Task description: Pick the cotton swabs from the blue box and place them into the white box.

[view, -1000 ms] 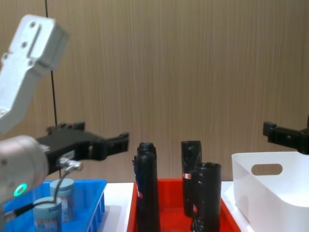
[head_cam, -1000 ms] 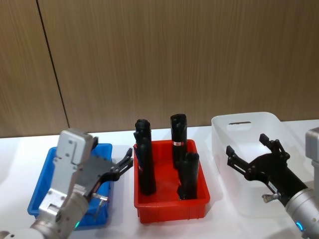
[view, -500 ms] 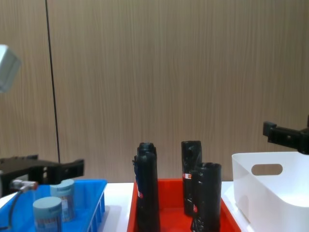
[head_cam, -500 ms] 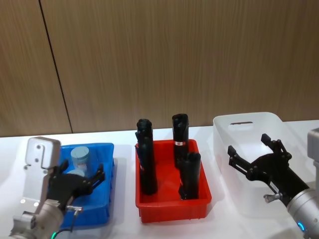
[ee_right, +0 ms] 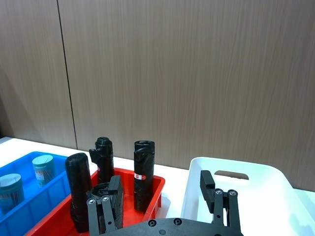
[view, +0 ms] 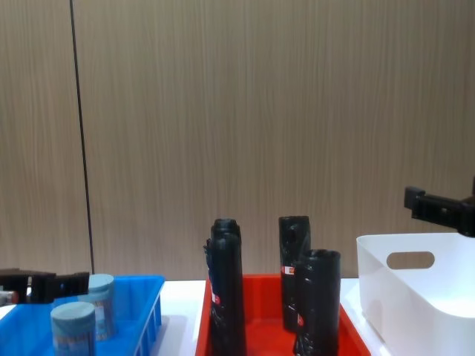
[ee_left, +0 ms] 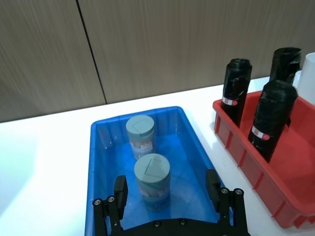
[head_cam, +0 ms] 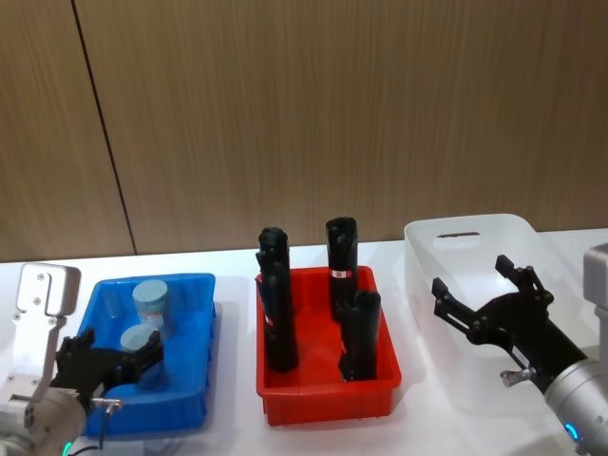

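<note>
Left gripper low, level, jaws wide at blue box near end; nearer cotton swabs just ahead, centred. Right gripper raised, spread wide, white box below.

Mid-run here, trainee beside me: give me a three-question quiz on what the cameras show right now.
1. How many tubs of cotton swabs stand in the blue box?
2. True or false: the left gripper is shut on a tub.
3. The right gripper hangs open nearest which container? A: blue box. B: red tray. C: white box.
Key: 1. Two. 2. False: it is open, by the nearer tub. 3. C.
</note>
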